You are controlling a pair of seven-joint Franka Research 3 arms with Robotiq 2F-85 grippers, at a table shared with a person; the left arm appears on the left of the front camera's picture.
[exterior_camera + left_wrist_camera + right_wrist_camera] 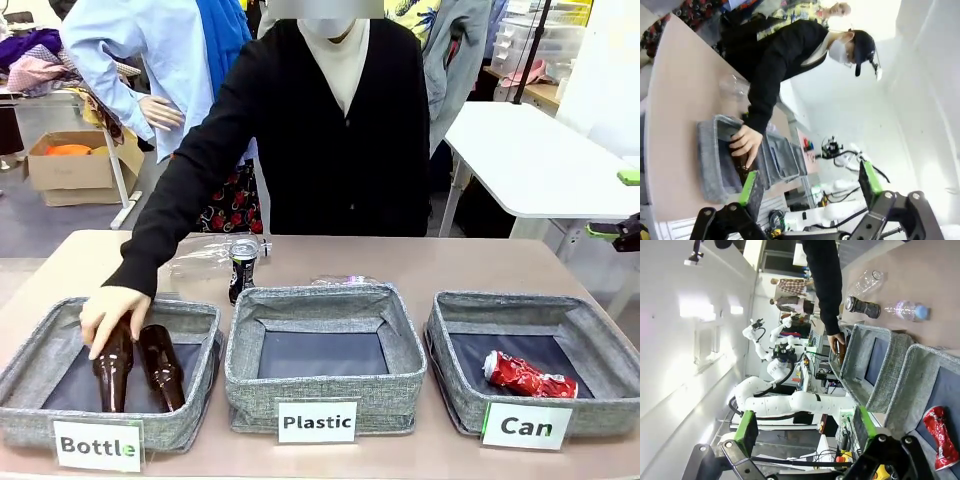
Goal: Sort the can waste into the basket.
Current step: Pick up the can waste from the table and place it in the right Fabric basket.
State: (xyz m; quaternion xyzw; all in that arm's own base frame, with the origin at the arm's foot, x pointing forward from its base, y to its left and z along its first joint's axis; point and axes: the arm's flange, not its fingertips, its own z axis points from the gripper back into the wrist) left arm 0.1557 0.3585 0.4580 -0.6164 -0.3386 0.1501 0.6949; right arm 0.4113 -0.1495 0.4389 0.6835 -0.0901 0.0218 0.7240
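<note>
We log one red can (528,376) lying inside the basket (510,300), one black can (243,265) upright on the tabletop (480,265) well left of that basket, probably the left tool's reach — left tool (809,180) and right tool (805,424) both spread, empty.
</note>
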